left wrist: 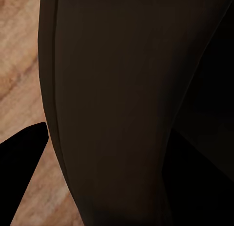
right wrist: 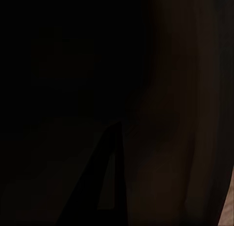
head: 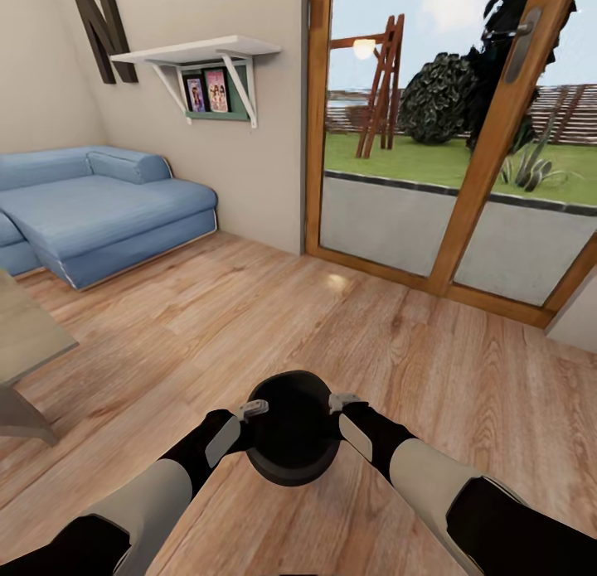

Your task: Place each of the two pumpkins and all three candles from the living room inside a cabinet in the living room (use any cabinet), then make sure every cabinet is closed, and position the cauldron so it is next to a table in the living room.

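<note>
- Between both arms, over the floor [head: 249, 311], the cauldron [head: 292, 431] is pinched by the left gripper [head: 253, 409] and right gripper [head: 342, 402].
- Carrying to the table [head: 25, 336] is judged underway; a leftward turn is needed.

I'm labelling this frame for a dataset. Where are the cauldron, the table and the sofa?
cauldron [head: 292, 443]: head view, on its dark inner bowl, between the two arms.
table [head: 25, 336]: head view, on the bare top at its visible corner.
sofa [head: 108, 207]: head view, on the blue seat cushion.
</note>
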### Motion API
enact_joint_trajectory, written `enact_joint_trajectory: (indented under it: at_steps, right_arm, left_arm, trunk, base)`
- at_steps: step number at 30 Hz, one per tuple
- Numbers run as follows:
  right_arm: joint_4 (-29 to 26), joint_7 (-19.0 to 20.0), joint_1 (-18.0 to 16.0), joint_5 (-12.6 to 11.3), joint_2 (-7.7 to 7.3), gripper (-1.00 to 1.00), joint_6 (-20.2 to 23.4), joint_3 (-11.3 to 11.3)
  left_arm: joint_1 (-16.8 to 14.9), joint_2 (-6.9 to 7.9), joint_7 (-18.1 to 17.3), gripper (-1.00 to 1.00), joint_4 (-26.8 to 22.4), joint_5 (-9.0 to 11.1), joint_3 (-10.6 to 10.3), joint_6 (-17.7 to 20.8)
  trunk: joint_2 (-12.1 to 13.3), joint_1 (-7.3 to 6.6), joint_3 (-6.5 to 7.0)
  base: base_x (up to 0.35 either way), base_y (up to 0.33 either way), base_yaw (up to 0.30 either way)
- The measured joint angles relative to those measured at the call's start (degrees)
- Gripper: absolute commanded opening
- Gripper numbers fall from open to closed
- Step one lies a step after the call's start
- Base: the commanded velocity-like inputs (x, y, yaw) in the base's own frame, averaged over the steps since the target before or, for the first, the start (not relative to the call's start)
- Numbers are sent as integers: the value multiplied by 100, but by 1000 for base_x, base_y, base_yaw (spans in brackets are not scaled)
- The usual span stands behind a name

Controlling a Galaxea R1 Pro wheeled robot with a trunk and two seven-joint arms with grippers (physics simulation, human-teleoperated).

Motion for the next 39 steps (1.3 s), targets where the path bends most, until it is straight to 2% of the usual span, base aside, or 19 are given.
enact_joint_trajectory:
  at_steps: [39]
  right_arm:
    - [2,-1,0,23,5,-100,2,-13]
  left_arm:
    - [1,2,1,-100,-1,4,-2,0]
  trunk:
    - [0,0,359]
  base:
    - [0,0,0]
